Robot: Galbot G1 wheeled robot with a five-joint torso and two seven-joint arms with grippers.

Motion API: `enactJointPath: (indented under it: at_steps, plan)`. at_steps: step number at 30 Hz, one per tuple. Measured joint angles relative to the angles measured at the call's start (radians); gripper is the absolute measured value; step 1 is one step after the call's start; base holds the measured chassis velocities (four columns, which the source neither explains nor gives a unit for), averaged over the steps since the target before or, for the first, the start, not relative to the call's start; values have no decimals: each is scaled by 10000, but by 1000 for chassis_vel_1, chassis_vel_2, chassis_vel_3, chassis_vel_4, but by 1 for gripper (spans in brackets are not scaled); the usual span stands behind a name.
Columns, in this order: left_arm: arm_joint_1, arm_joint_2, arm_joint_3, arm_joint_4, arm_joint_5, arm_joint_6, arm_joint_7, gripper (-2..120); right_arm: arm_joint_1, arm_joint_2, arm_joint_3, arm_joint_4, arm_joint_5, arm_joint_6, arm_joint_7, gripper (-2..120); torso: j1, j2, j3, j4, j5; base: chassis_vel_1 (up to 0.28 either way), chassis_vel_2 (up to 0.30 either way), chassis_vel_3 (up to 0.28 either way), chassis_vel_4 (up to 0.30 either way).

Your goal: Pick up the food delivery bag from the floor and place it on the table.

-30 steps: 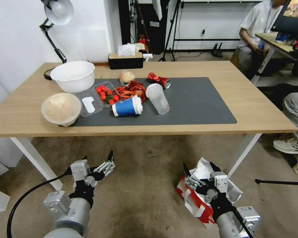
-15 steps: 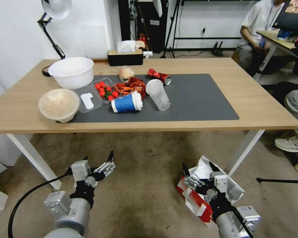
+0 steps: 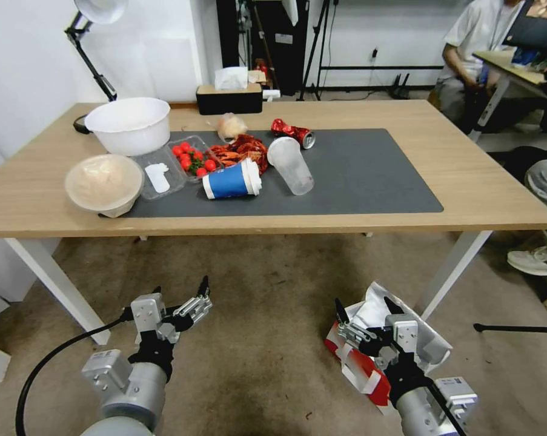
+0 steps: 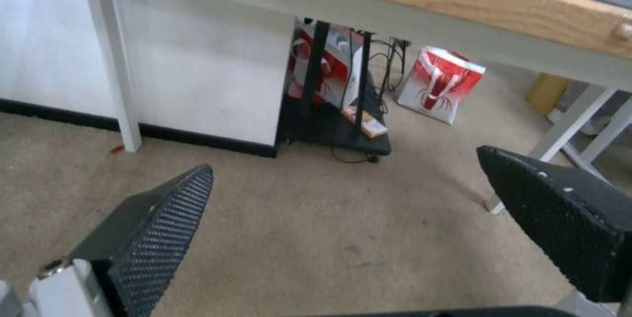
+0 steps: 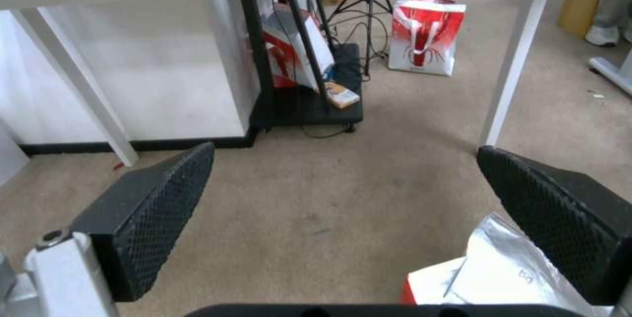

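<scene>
The food delivery bag (image 3: 363, 367) lies tipped on the floor (image 3: 267, 339) at the lower right, showing a red side, white straps and crumpled silver foil. My right gripper (image 3: 364, 310) hovers open just above its near end. In the right wrist view the foil of the bag (image 5: 493, 262) sits under one finger of the right gripper (image 5: 345, 151). My left gripper (image 3: 181, 289) hangs open over bare carpet to the left, holding nothing, and appears in its own view as the left gripper (image 4: 345, 159). The table (image 3: 479, 194) stands ahead with its dark grey mat (image 3: 370, 175).
On the table are a white bowl (image 3: 128, 124), a lidded bowl (image 3: 102, 181), a tomato tray (image 3: 191, 160), a blue cup (image 3: 231, 180), a clear cup (image 3: 290, 172) and a red can (image 3: 291, 132). A white table leg (image 3: 452, 275) stands just beyond the bag. Another red-and-white bag (image 5: 424, 35) stands far behind.
The whole head picture has slid: the table sits higher and more floor shows, so the camera moved. Both grippers keep their pose and stay open; the bag lies as before.
</scene>
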State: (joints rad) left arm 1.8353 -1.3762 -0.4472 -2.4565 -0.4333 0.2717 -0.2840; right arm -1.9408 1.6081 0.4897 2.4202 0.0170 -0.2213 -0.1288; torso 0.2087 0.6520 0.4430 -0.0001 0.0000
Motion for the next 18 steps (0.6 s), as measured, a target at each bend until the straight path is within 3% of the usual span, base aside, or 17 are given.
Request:
enactJointPath:
  at_steps: [18]
  plan:
    - [21,-4,6,-18,28,21,24,100,-18,0,6,-4,-19,39,-32,100,-303,-807,-500,0,0,0,0,0,0]
